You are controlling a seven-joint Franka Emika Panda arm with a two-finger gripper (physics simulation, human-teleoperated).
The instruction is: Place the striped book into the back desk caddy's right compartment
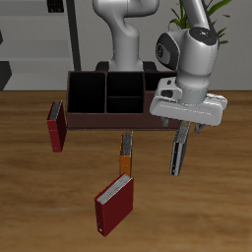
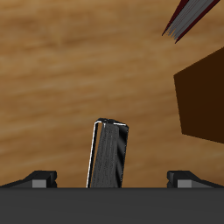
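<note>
The gripper hangs in front of the back desk caddy, open around the top of the striped book, which stands upright on the table. Its right compartment sits open and dark.

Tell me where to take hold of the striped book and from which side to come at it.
Grip the striped book by its upper end, coming straight down from above, pinching across its thin faces. It stands upright and narrow, so only the flat faces offer parallel surfaces. The claw sits right at that upper end now; the wrist view shows the book between its fingers, though actual contact cannot be confirmed.
</note>
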